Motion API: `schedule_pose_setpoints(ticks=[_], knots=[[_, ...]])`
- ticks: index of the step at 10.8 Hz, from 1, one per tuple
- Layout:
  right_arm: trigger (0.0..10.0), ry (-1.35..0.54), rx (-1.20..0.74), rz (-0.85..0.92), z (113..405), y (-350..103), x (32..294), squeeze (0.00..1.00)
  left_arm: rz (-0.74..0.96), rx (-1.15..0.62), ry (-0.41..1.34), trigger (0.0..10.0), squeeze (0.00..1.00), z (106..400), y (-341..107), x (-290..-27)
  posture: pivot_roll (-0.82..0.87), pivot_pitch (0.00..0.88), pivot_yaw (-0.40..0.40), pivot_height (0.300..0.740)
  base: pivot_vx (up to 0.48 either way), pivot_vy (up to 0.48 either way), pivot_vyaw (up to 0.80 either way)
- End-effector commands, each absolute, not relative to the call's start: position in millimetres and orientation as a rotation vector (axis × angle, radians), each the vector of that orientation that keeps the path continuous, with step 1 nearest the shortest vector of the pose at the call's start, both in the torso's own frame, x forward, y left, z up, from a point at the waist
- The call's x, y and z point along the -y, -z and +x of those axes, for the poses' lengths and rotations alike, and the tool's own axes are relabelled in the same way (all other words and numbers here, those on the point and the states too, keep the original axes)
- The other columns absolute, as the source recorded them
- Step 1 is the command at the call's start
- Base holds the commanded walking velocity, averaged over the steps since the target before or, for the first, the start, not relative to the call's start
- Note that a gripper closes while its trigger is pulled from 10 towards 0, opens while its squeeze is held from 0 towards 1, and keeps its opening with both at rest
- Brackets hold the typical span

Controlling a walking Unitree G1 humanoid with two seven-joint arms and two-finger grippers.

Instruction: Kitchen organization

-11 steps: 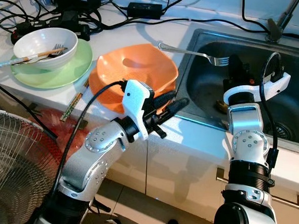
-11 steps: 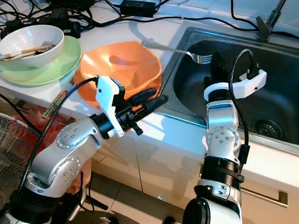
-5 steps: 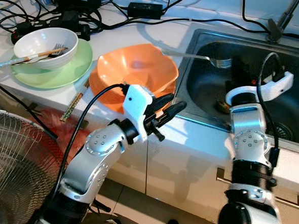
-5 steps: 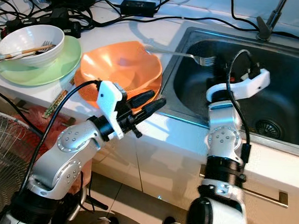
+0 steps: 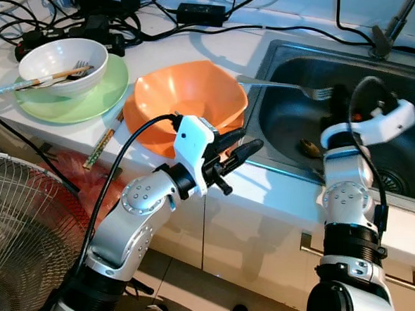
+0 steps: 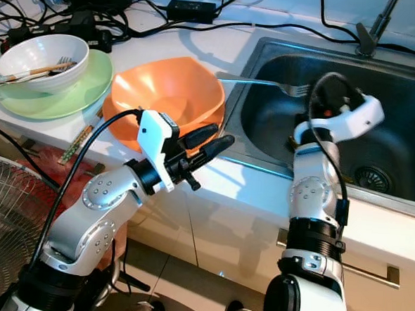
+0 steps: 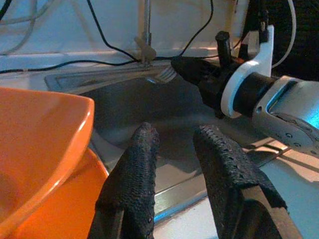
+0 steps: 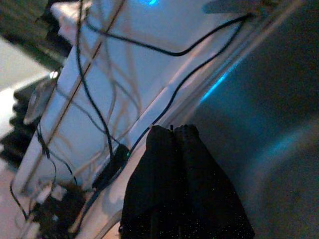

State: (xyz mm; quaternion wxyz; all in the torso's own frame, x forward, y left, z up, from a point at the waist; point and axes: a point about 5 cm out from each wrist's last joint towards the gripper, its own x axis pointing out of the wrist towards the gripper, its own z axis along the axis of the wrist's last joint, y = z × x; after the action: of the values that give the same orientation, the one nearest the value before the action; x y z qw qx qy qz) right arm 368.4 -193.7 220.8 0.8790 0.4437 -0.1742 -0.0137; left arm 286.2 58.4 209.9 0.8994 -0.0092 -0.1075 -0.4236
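While our right gripper (image 5: 335, 100) keeps its jaws clamped on the fork (image 5: 286, 85) above the sink (image 5: 398, 149), our left gripper (image 5: 242, 145) hovers, jaws slightly apart, beside the orange bowl (image 5: 190, 98) on the counter (image 5: 276, 184) next to that sink.

A white kitchen counter (image 5: 221, 47) holds a steel sink (image 5: 405, 150), with black cables (image 5: 61, 20) tangled along the back. A wire fan (image 5: 12, 235) stands beside pale cabinets (image 5: 258, 243).
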Motion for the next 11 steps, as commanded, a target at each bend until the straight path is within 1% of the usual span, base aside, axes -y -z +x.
schedule_pose_setpoints(ticks=[1,3,4,5,6,8,10,11], knots=[[10.0,0.034,0.385,0.985,367.9,-224.5,195.8,0.0,-0.012,0.219,0.884,10.0,0.0,285.4,-210.8,-57.4,0.11,0.182,0.041,0.74,0.0,0.0,0.0],[10.0,0.113,0.438,0.987,366.0,-227.3,206.4,0.0,-0.02,0.223,0.884,10.0,0.0,285.9,-211.5,-56.9,0.11,0.183,0.041,0.74,0.0,0.0,0.0],[10.0,0.175,0.443,0.965,365.0,-225.1,214.8,0.0,-0.026,0.228,0.886,10.0,0.0,285.9,-211.7,-58.0,0.11,0.181,0.043,0.74,0.0,0.0,0.0],[10.0,0.203,0.442,0.939,364.2,-223.7,217.7,0.0,-0.026,0.232,0.888,10.0,0.0,285.8,-212.0,-58.1,0.11,0.181,0.043,0.74,0.0,0.0,0.0],[10.0,0.238,0.443,0.827,362.9,-224.4,222.9,0.0,-0.026,0.231,0.888,10.0,0.0,285.4,-211.9,-58.1,0.11,0.179,0.042,0.74,0.0,0.0,0.0],[10.0,0.25,0.469,0.613,361.8,-232.5,220.7,0.0,-0.021,0.225,0.89,10.0,0.0,285.2,-211.2,-58.5,0.11,0.176,0.043,0.74,0.0,0.0,0.0],[10.0,0.256,0.472,0.537,362.3,-233.6,217.0,0.0,-0.021,0.221,0.898,10.0,0.0,285.0,-211.4,-57.0,0.11,0.17,0.043,0.74,0.0,0.0,0.0],[10.0,0.244,0.471,0.467,362.7,-234.1,213.9,0.0,-0.022,0.219,0.902,10.0,0.0,284.7,-211.1,-56.4,0.11,0.167,0.044,0.74,0.0,0.0,0.0]])
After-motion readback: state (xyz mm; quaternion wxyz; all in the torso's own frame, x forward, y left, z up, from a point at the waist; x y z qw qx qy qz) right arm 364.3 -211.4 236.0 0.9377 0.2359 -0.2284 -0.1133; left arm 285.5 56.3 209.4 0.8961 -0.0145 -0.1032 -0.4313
